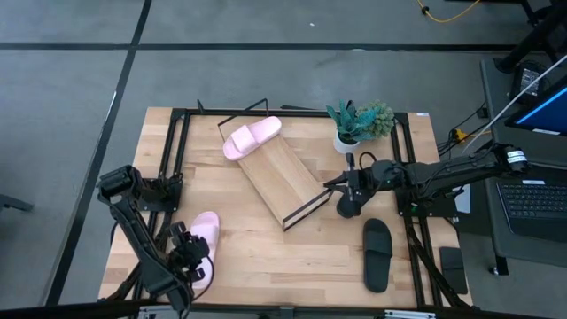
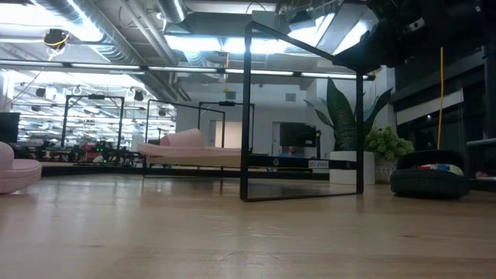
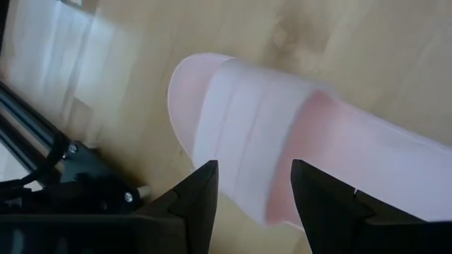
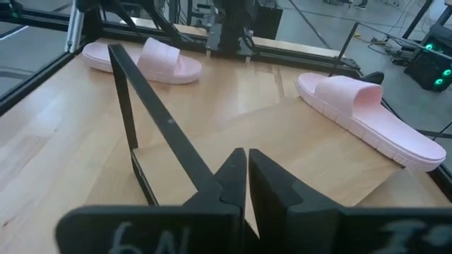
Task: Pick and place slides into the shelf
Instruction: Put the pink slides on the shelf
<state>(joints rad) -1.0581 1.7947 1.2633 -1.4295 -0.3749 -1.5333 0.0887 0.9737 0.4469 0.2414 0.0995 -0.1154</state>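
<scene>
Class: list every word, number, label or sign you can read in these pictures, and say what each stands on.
"6N": pale handwritten marks on the right gripper body; partly cut off, uncertain.
Another pale mark beside it: cut off, unreadable.
Laptop screen: too small to read.
Slides, shelf: no text visible.

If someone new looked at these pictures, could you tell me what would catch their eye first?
Probably the slanted shelf mid-table, with one pink slide lying on its upper end. Next, the left pincer, open, poised right over a second pink slide near the table's front left. The right pincer, shut, sits at the shelf's lower end, and a black slide lies at front right.
</scene>
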